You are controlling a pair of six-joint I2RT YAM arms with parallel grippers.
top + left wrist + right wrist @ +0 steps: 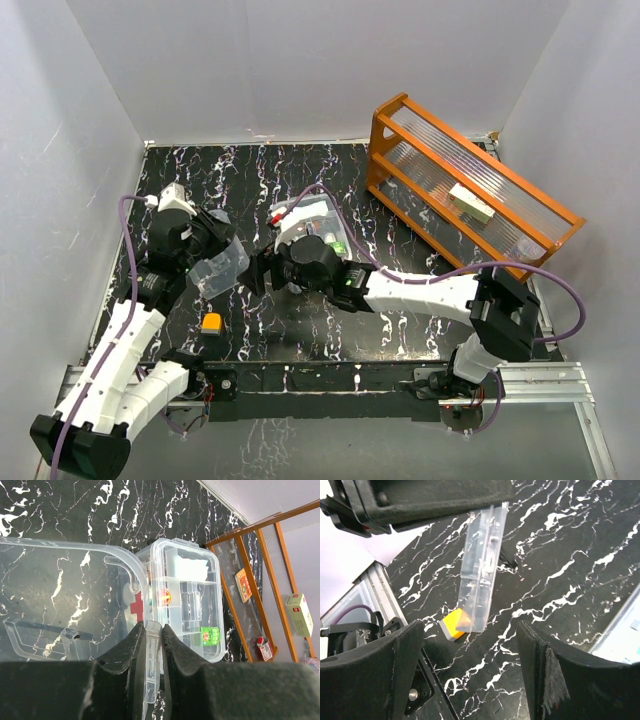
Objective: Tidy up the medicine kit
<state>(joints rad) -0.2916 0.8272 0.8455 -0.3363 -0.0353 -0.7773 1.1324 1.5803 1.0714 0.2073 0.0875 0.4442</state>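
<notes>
Holding a clear piece (60,580) of the kit, left gripper (154,629) jaws clamped on its edge, above the table's (330,340) left half. Lid or tray, can't tell. Right gripper (470,650) jaws wide apart, empty, facing the piece from just beside it. Box (212,615) sits mid-table, nearer the far edge, items inside.

Likely step: right takes or steadies the piece. Close on a flat wall, not the thin lip. Left lets go only once the grip is firm, since clear plastic slips.

Orange block (451,626) lies by the near edge, close to the piece, could snag a low approach. Rack (377,150) at far right corner, well apart.
</notes>
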